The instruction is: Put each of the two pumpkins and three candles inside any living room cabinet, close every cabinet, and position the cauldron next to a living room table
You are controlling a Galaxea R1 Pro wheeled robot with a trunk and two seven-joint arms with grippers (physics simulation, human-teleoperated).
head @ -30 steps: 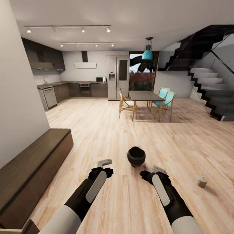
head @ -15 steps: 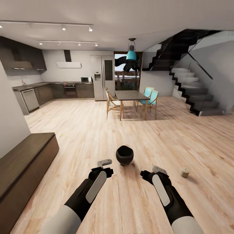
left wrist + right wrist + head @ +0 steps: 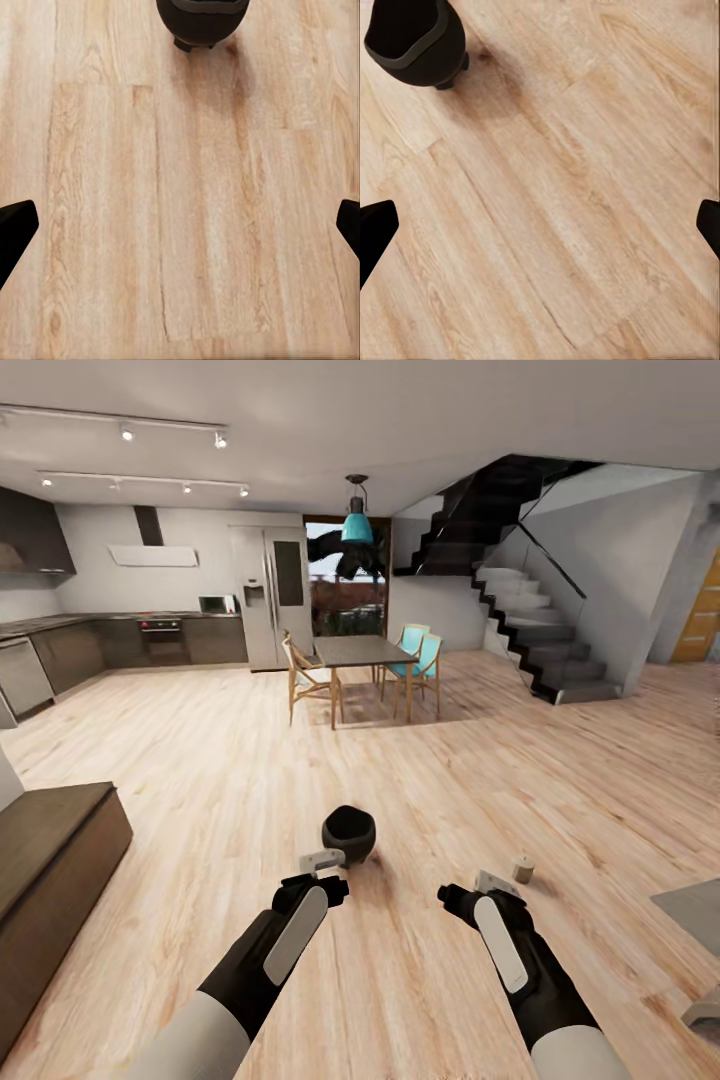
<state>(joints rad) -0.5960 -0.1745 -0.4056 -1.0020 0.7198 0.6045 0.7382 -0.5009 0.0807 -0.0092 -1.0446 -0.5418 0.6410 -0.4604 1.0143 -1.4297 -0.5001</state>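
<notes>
Cauldron point(image 3: 348, 833) on floor point(image 3: 200, 780), just ahead of left tool point(image 3: 322, 863); candle point(image 3: 522, 869) near right tool point(image 3: 492, 882). Both tools wide, empty.

Cauldron point(image 3: 199, 21) top and cabinet point(image 3: 45, 880) left end, both cropped

White forearms point(image 3: 195, 1040); black wrists; pale-grey gripper plates.

On the floor point(image 3: 230, 780) just ahead of our left pincer point(image 3: 322, 868) stands the cauldron point(image 3: 348, 833), a candle point(image 3: 522, 869) to its right, the cabinet point(image 3: 50, 850) far left, the dining table point(image 3: 362, 651) well behind.
</notes>
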